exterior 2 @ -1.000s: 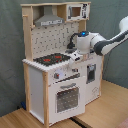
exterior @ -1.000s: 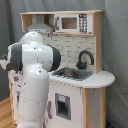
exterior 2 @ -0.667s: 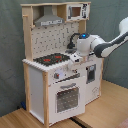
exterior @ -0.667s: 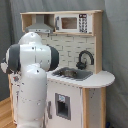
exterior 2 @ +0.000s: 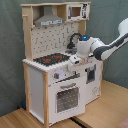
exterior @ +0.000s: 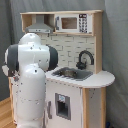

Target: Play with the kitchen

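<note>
The toy kitchen (exterior 2: 55,70) stands upright on the wooden floor (exterior 2: 107,107) against a grey backdrop. In the second exterior view, the end effector (exterior 2: 74,60) sits at the counter's front edge, between stovetop (exterior 2: 51,59) and sink; its open or closed state cannot be determined.

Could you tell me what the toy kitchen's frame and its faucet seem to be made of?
The kitchen looks like painted white panels with light, unpainted wood edges, a matt finish and pale grain tone. Its faucet appears to be black plastic or metal; its slight sheen leaves that open.

Grey curtain backdrop (exterior 2: 10,60); light wooden floor (exterior 2: 107,107).
</note>
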{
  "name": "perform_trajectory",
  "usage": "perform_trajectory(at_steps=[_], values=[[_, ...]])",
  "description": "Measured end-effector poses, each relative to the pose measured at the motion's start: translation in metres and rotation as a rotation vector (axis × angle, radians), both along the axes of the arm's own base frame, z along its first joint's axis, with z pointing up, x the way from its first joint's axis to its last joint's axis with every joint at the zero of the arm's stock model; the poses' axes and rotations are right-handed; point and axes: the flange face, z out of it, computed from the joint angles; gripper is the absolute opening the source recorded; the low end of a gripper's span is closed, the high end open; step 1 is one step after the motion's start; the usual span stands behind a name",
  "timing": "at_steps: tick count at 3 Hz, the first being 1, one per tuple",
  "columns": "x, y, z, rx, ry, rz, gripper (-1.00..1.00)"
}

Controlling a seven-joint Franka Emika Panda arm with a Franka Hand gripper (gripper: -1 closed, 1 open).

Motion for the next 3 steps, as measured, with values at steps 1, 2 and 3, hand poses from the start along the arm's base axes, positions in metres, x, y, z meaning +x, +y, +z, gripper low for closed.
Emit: perform_trajectory(at_steps=[1,2,3], values=[[0.001,0.000,0.000,0.001,-0.001,0.002,-1.00],[0.007,-0.003,-0.006,0.014,-0.017,0.047,-1.00],[0.007,-0.011,-0.026,0.006,-0.011,0.099,-1.00]])
